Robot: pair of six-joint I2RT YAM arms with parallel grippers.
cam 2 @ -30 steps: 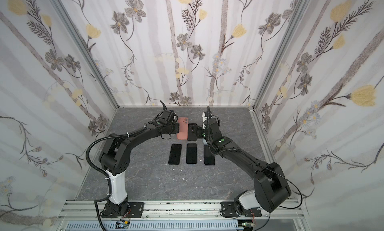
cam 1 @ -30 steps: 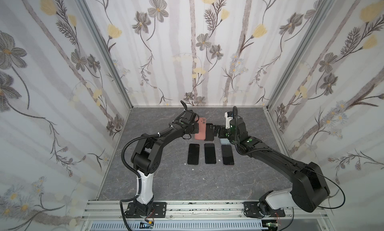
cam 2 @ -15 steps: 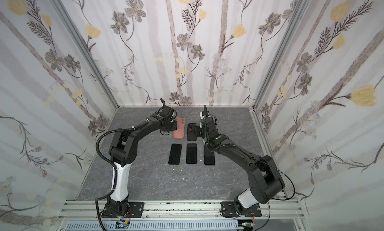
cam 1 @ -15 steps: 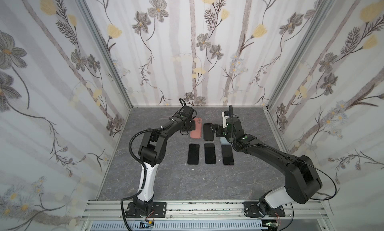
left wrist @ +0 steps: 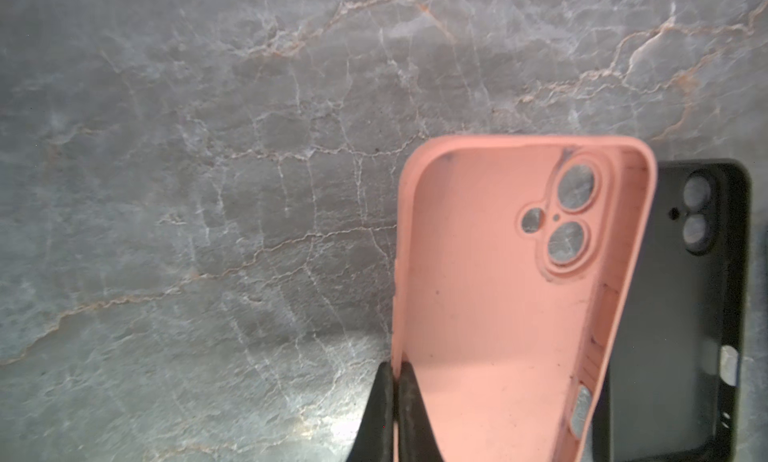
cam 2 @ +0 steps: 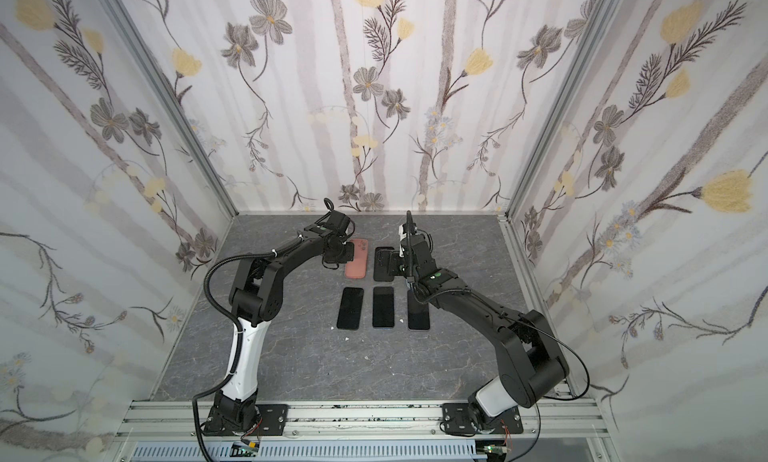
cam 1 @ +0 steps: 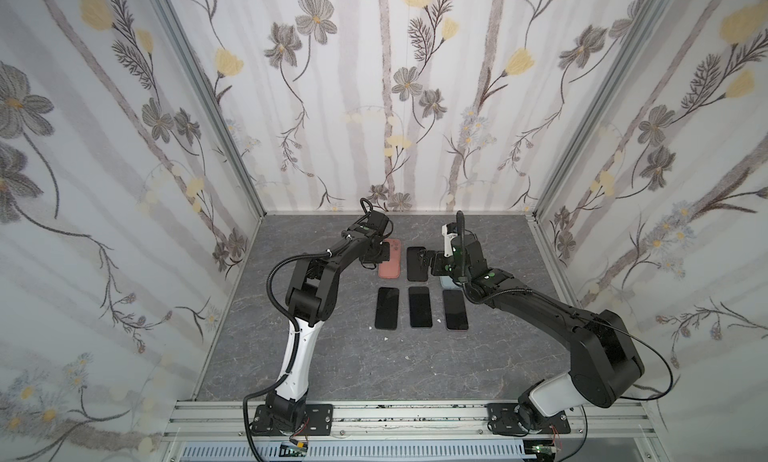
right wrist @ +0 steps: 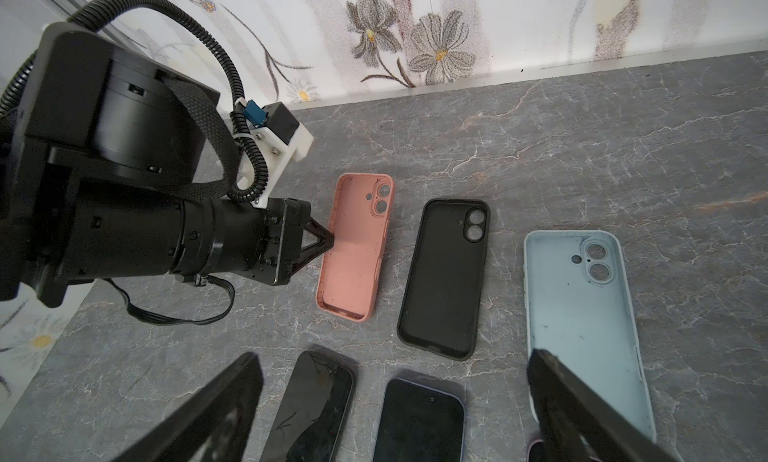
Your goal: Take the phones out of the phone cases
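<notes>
An empty pink phone case (cam 1: 390, 264) (right wrist: 353, 248) lies open side up at the back of the table. My left gripper (left wrist: 395, 364) (cam 1: 376, 258) is shut on its long side wall, one finger inside (left wrist: 409, 397) and one outside. No phone is in this case. Three dark phones lie face up in a row in front of the cases: left (cam 1: 387, 308), middle (cam 1: 419, 306) and right (cam 1: 455, 310). My right gripper (right wrist: 392, 358) (cam 1: 426, 258) hangs open over the back row with nothing between its fingers.
An empty black case (cam 1: 417, 264) (right wrist: 444, 273) lies right of the pink one. An empty light blue case (right wrist: 582, 314) lies further right, under my right wrist. The flowered back wall (cam 1: 382, 148) stands close behind the cases.
My left gripper has slid the pink case a little to the left, away from the black case. The right gripper has moved slightly left and stays open.
</notes>
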